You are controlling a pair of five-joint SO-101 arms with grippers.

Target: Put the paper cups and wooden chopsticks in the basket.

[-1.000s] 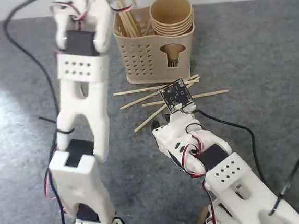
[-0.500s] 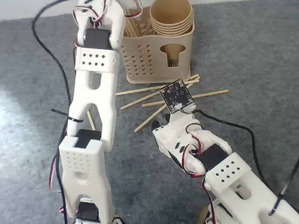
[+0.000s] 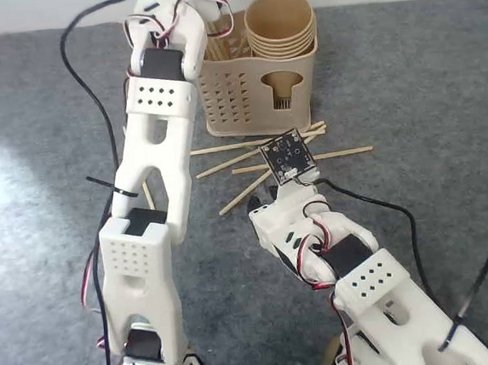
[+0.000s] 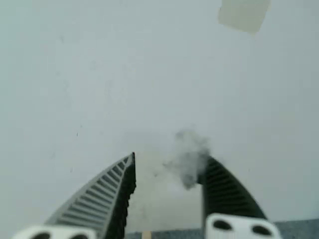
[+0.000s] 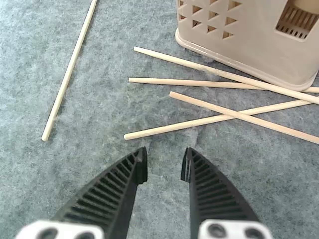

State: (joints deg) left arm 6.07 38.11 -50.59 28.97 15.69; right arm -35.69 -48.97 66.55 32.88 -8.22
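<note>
High view first: the basket [image 3: 253, 92] sits at the far side of the grey bench [image 3: 422, 73], with the stack of paper cups [image 3: 280, 26] in one compartment and a bundle of chopsticks [image 3: 213, 40] standing in the other; the left arm [image 3: 152, 156] stretches up over that chopstick side, and loose chopsticks [image 3: 344, 152] lie scattered between the basket and the right arm [image 3: 317, 236]; left wrist view: the left pincer [image 4: 167, 167] is released, jaws apart, facing a pale wall [image 4: 99, 74]; right wrist view: the right pincer [image 5: 163, 162] is released too, jaws a little apart, four loose chopsticks crossing just ahead of its tips, the basket's corner beyond them, a lone chopstick [image 5: 71, 64] well off to one side.
</note>
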